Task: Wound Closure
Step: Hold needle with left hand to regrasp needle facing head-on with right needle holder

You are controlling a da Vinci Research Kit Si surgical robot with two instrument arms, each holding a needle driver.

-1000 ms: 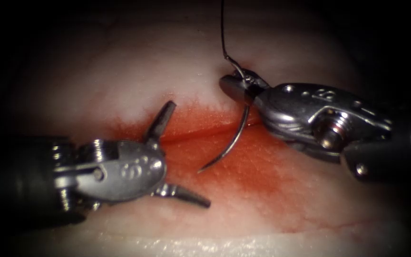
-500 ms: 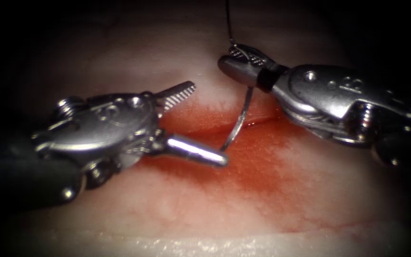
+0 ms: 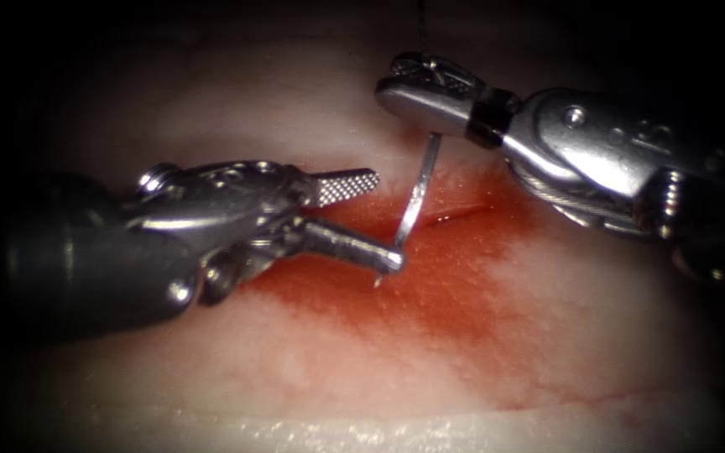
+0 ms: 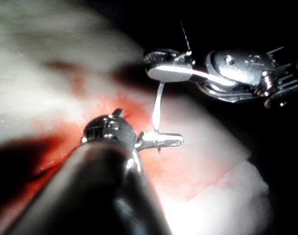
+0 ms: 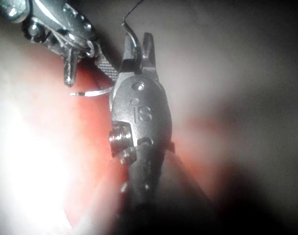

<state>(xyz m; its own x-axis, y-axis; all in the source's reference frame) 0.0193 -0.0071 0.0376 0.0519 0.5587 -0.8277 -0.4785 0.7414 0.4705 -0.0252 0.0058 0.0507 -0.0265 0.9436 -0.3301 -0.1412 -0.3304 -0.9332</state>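
1. Looking at the pale pork tissue (image 3: 312,369), we see red fluid (image 3: 430,302) spread around its narrow cut (image 3: 455,216).
2. We see the silver right needle driver (image 3: 417,84) clamped on the swaged end of the needle.
3. We see the silver left needle driver (image 3: 362,218) with jaws apart, its lower jaw touching the needle near the tip, gripping nothing.
4. The thin curved steel needle (image 3: 417,189) hangs above the cut, outside the tissue.
5. The dark thread (image 4: 185,35) rises from the right driver.

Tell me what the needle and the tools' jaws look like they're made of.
Needle: looks like polished steel, thin and curved, with a bright glint along it. It is held near its thread end by the right tool.

Left tool, open: shiny grey metal, probably steel; one jaw shows a ridged gripping face.
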